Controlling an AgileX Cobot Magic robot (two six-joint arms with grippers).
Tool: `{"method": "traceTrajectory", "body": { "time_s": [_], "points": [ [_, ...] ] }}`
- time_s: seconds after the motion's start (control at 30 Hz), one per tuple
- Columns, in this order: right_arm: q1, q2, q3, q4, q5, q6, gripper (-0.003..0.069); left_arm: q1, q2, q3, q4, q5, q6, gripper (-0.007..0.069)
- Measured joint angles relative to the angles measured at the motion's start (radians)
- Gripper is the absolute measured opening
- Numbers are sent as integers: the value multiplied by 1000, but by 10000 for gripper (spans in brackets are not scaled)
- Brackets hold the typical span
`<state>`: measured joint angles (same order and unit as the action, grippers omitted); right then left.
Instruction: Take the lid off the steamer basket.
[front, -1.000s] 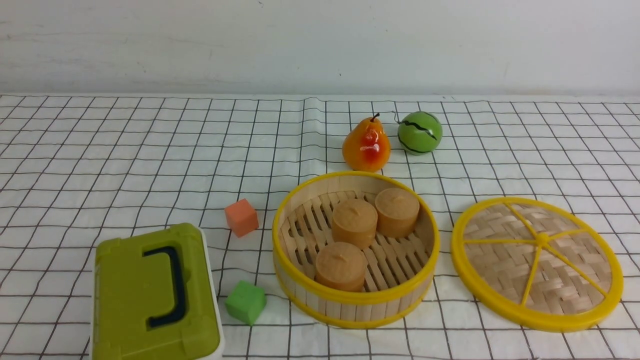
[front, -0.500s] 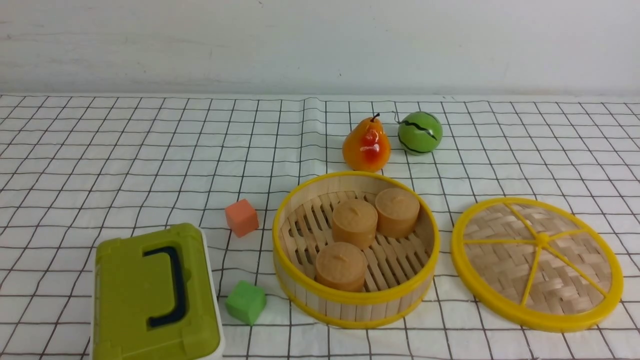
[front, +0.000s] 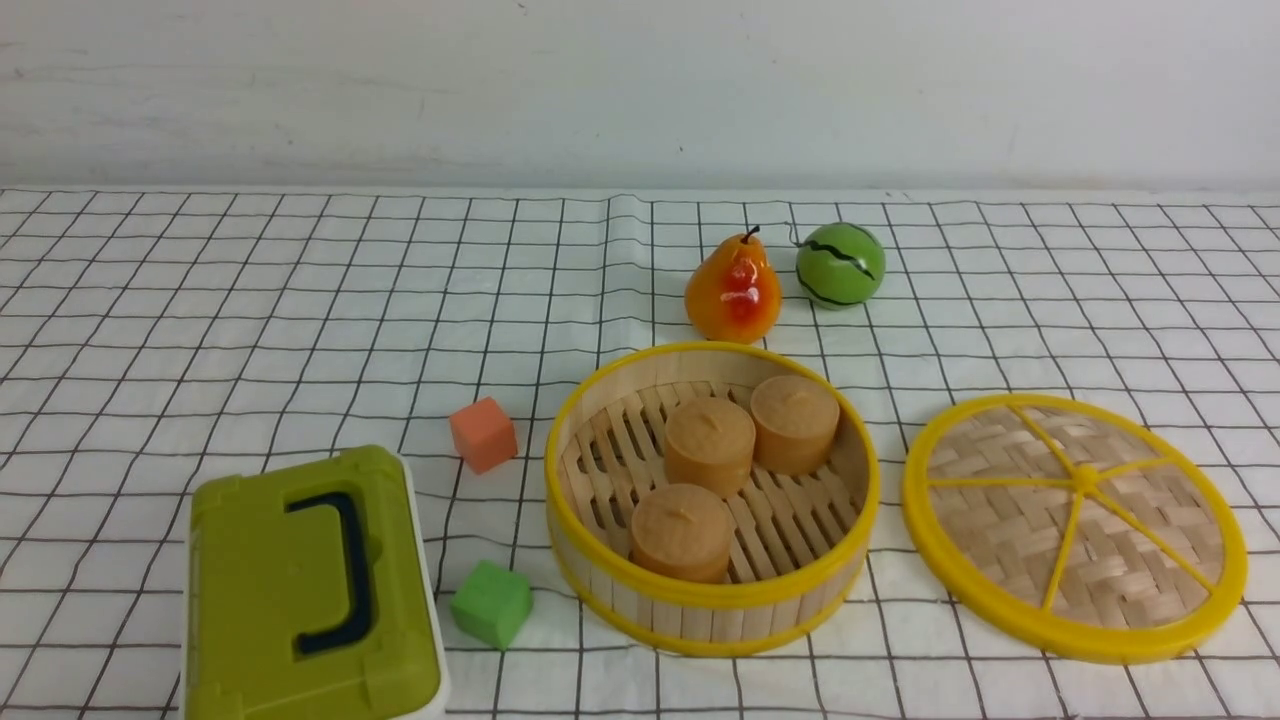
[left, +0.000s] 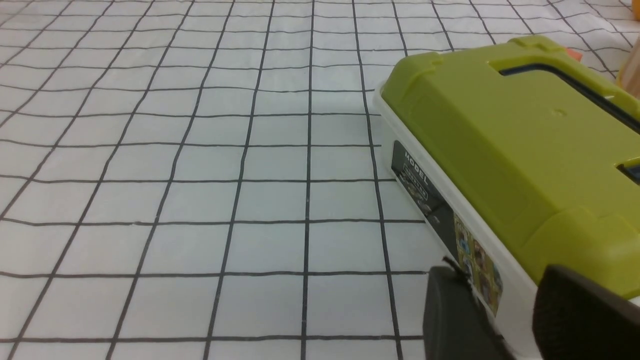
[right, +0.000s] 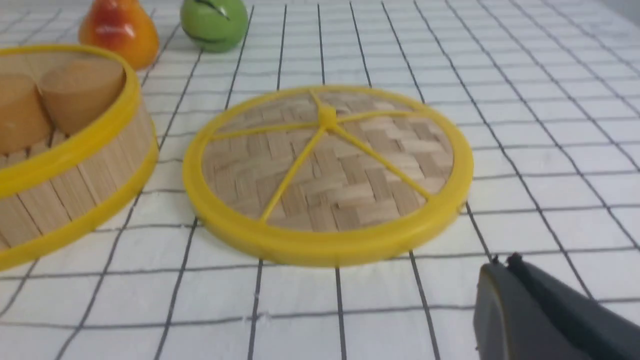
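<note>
The lid (front: 1075, 525), a woven bamboo disc with a yellow rim and spokes, lies flat on the cloth to the right of the steamer basket (front: 710, 600). The basket stands uncovered with three tan buns (front: 708, 445) inside. Neither gripper shows in the front view. In the right wrist view my right gripper (right: 502, 262) is shut and empty, low over the cloth, nearer the robot than the lid (right: 327, 170) and apart from it; the basket (right: 75, 145) shows beside the lid. In the left wrist view my left gripper (left: 500, 280) is open and empty.
An olive-green box (front: 310, 590) with a dark handle stands at the front left, close ahead of the left gripper (left: 515, 150). An orange cube (front: 483, 434) and a green cube (front: 491, 604) lie left of the basket. A pear (front: 733, 290) and a green ball (front: 840, 265) sit behind it.
</note>
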<state>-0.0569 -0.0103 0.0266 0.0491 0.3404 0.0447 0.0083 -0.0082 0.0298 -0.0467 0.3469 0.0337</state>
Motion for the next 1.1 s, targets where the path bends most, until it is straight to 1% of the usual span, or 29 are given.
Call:
{"method": "traceTrajectory", "body": {
  "time_s": [0.2, 1.1],
  "points": [
    [-1, 0, -7, -20, 41, 0, -16, 0, 0, 0, 0, 0, 0, 239],
    [-1, 0, -7, -27, 43, 3, -7, 0, 0, 0, 0, 0, 0, 239]
  ]
}}
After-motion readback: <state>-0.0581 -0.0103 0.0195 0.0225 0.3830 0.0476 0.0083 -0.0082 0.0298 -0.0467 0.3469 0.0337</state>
